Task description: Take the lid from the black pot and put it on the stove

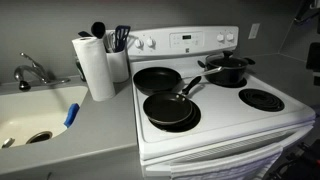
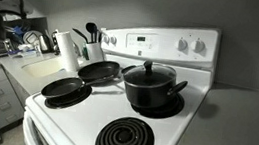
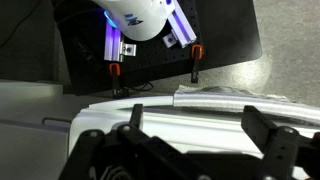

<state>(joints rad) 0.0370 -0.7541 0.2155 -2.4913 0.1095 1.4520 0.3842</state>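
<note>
Approach step: my gripper (image 3: pixel 200 140), jaws apart and empty, hangs well off the black pot (image 2: pixel 151 92); the lid (image 2: pixel 150 73), seemingly seated, awaits a knob grasp.

Two shallow black frying pans lie close together in both exterior views. The front frying pan (image 1: pixel 168 110) (image 2: pixel 67 91) points its long handle up past the rim of the rear frying pan (image 1: pixel 157 79) (image 2: pixel 99 73).

Just beside them on the grey desk (image 1: pixel 100 132), a white paper towel roll (image 1: pixel 97 67) (image 2: pixel 69 46) stands upright. It stands in front of a pale utensil holder (image 1: pixel 119 64) filled with dark utensils (image 1: pixel 121 37) (image 2: pixel 92 29).

Further along, a cream sink (image 1: pixel 35 115) is set into the desk, with a metal faucet (image 1: pixel 35 70) (image 2: pixel 35 40) behind it and a small blue object (image 1: pixel 71 115) on its edge. A white wall outlet (image 1: pixel 254 31) sits on the grey wall.
</note>
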